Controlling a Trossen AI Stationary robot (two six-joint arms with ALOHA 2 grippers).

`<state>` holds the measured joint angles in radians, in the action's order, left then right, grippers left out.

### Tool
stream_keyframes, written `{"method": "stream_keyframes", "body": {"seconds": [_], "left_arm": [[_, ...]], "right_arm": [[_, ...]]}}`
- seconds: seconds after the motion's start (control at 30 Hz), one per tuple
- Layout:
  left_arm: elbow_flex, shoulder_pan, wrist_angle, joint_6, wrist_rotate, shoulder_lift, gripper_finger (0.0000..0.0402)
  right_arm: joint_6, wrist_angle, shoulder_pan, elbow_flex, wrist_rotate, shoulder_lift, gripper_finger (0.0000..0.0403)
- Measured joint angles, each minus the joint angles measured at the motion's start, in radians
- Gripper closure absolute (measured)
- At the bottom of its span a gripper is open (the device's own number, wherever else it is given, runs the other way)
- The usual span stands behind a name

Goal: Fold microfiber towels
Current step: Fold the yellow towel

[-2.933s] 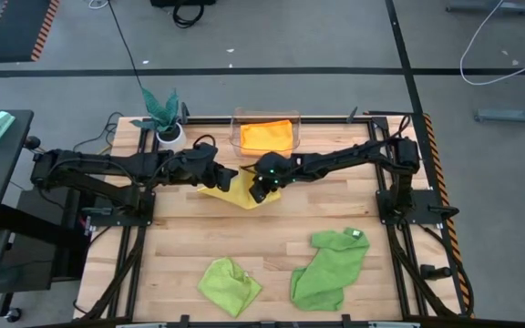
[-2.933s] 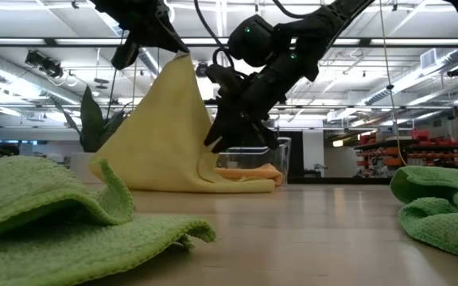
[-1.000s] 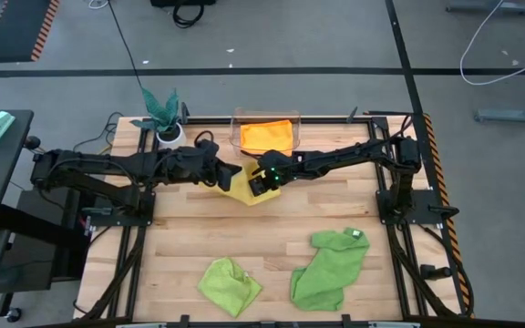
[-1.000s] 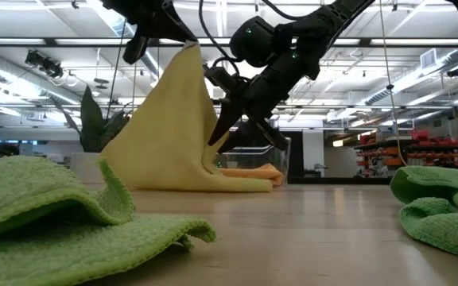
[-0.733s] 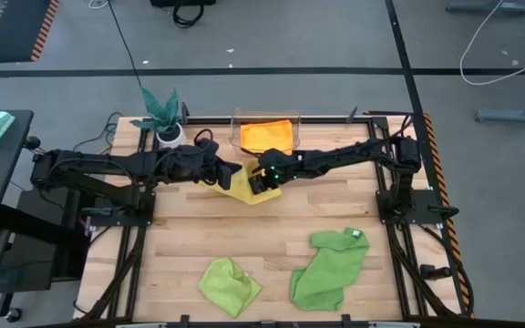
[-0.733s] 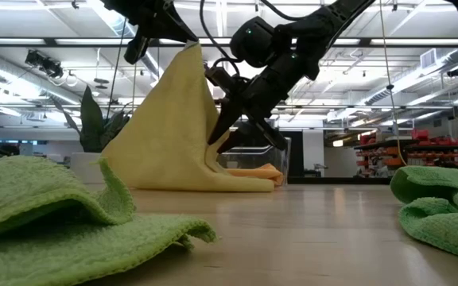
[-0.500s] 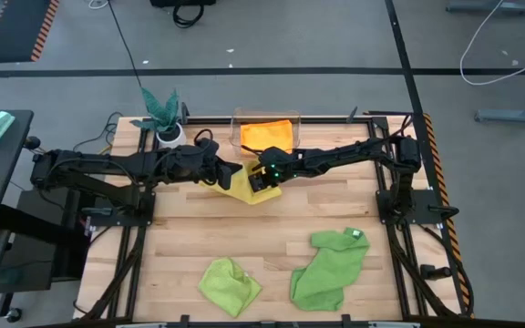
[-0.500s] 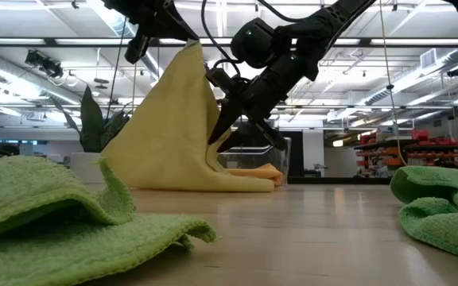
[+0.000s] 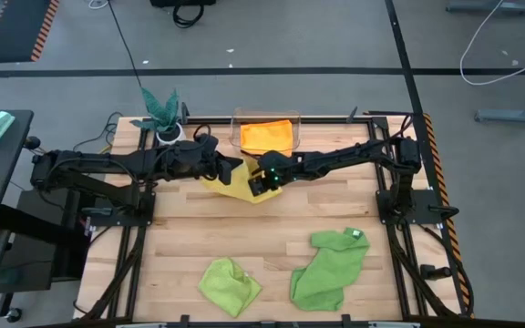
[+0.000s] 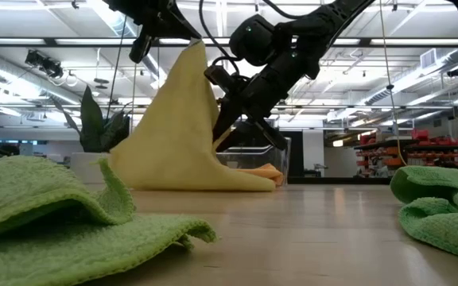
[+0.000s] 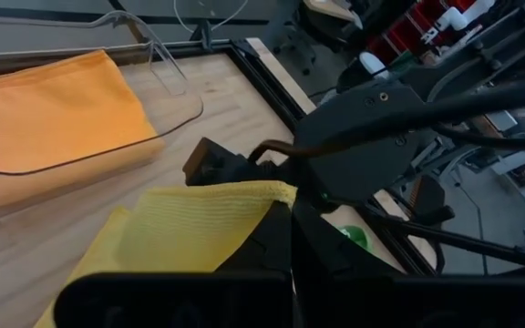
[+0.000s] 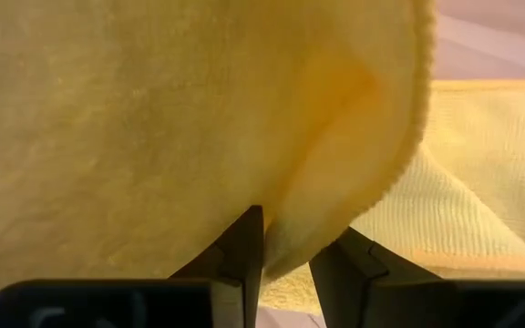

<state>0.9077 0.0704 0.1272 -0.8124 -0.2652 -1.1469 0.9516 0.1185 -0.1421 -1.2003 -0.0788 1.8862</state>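
Yellow towel (image 10: 177, 131), mid-table before the clear bin, top corner raised by left gripper (image 10: 165, 30) (fingers pinched on it), right gripper (image 12: 285, 251) part open around a hanging fold, lower hem on table (image 9: 190, 241).

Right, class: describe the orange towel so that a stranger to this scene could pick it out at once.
Start at the wooden table and go to its far edge, beside the potted plant. A clear bin stands there, and the orange towel lies folded flat inside it, the only towel in a container and the only orange one.
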Motion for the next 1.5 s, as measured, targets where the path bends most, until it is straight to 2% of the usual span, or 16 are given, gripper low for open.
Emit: {"method": "stream_keyframes", "body": {"seconds": [0.7,0.8,0.97,1.07,1.23,1.5], "left_arm": [[0.0,0.016,-0.001,0.013,0.0,0.0,0.0399],[0.0,0.016,-0.001,0.013,0.0,0.0,0.0398],[0.0,0.016,-0.001,0.013,0.0,0.0,0.0399],[0.0,0.016,-0.001,0.014,0.0,0.0,0.0398],[0.0,0.016,-0.001,0.027,0.0,0.0,0.0398],[0.0,0.016,-0.001,0.04,0.019,0.0,0.0399]], "right_arm": [[-0.033,0.054,0.034,0.0,0.03,0.001,0.032],[-0.058,0.054,0.03,0.0,0.044,0.001,0.0339],[-0.075,0.054,0.031,0.0,0.059,0.001,0.0393],[-0.09,0.067,0.031,0.0,0.06,0.001,0.039],[-0.148,0.13,0.026,0.0,0.044,-0.007,0.0397],[-0.241,0.385,0.026,0.0,0.049,-0.075,0.0398]]}}
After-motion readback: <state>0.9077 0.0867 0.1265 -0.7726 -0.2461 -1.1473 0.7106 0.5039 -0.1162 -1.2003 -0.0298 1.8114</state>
